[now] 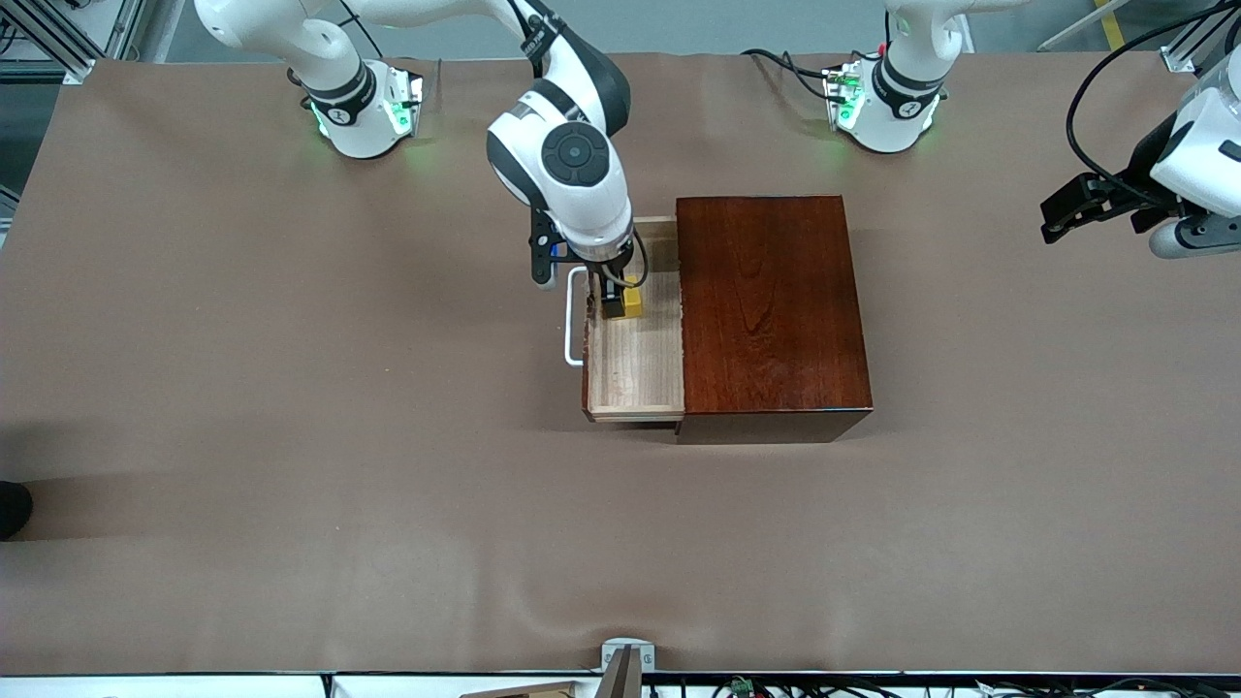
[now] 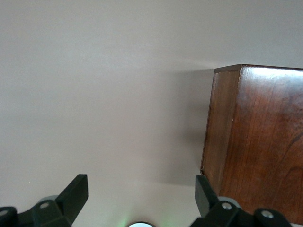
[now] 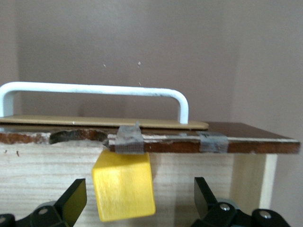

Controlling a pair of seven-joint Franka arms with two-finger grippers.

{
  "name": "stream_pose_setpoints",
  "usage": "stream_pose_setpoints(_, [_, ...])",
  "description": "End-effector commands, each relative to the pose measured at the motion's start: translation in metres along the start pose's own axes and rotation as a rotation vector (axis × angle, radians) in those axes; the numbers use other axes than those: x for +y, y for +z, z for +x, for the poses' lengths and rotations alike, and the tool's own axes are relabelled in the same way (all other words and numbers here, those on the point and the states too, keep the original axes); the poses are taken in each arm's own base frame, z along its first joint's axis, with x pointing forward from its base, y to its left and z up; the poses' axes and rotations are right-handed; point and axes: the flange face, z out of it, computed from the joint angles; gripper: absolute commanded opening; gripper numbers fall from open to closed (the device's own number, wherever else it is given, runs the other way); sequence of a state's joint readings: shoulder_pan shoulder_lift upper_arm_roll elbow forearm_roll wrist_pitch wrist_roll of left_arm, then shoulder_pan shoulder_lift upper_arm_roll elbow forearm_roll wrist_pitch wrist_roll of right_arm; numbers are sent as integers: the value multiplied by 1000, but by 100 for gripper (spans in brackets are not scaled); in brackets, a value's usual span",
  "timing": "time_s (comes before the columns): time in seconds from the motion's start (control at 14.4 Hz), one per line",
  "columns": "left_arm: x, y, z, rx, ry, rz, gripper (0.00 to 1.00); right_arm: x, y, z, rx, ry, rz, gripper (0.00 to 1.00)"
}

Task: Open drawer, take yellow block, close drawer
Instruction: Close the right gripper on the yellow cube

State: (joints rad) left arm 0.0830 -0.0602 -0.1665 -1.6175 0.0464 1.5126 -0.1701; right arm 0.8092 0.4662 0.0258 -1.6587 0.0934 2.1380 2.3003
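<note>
The drawer [image 1: 635,373] stands pulled out of the mahogany box [image 1: 766,310] toward the right arm's end of the table, its white bar handle [image 1: 572,318] at the front. The yellow block [image 1: 631,301] sits on the drawer floor. My right gripper [image 1: 615,297] is open, down in the drawer, with the block [image 3: 124,190] between its fingers and nearer one of them. The drawer front and handle [image 3: 94,90] show just past the block in the right wrist view. My left gripper [image 1: 1052,221] is open and empty, waiting above the table at the left arm's end, apart from the box [image 2: 258,142].
The brown table cloth [image 1: 291,388] spreads around the box. The arm bases [image 1: 364,107] stand along the edge farthest from the front camera. A small metal bracket [image 1: 625,659] sits at the table edge nearest the front camera.
</note>
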Motion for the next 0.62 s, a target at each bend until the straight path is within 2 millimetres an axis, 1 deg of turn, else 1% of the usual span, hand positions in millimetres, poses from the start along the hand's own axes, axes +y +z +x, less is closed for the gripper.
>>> stream_pose_setpoints(0.0, [-5,-3,-3,9,-13,-17,100,-7,3,-6,1,19,38,100])
stream_pose_setpoints(0.14, [-5,-3,-3,9,-13,-15,100,-6,5,-7,-2,33,35,100])
stream_pose_setpoints(0.28, [-5,-3,-3,8,-13,-15,100,-5,15,-9,7,39,26,100])
stream_pose_setpoints(0.42, [-5,-3,-3,8,-13,-15,100,-2,17,-10,9,36,19,100])
stream_pose_setpoints(0.48, [-3,-3,-4,8,-10,-15,100,-2,16,-11,7,37,19,83])
stream_pose_setpoints(0.55, [-3,-4,-4,8,-8,-14,100,-3,16,-10,7,38,20,71])
